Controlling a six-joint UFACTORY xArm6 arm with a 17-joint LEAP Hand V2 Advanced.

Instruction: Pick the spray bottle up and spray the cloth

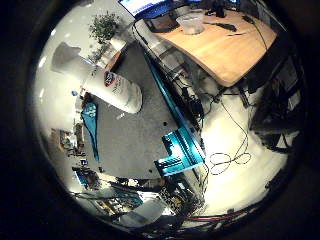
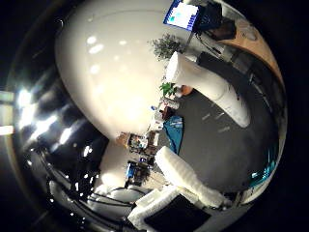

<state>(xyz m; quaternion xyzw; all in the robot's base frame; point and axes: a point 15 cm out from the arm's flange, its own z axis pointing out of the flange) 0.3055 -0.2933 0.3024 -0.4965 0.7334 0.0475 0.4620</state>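
A white spray bottle [image 1: 112, 82] with a round label stands on the grey table top [image 1: 135, 140], its spray head pointing away from the table. A teal cloth [image 1: 91, 117] lies on the same surface well apart from the bottle's base, also visible as the teal cloth [image 2: 174, 131] in the thumb side view. My hand [image 2: 186, 181] shows as a white padded finger reaching out straight over the grey surface. It is well apart from the bottle and the cloth and holds nothing.
A blue metal rail [image 1: 181, 150] runs along the grey table's edge. Beyond it stands a wooden desk [image 1: 230, 47] with a clear plastic tub [image 1: 192, 22] and a monitor. A potted plant [image 1: 104, 26] and small clutter [image 2: 140, 145] sit behind the cloth.
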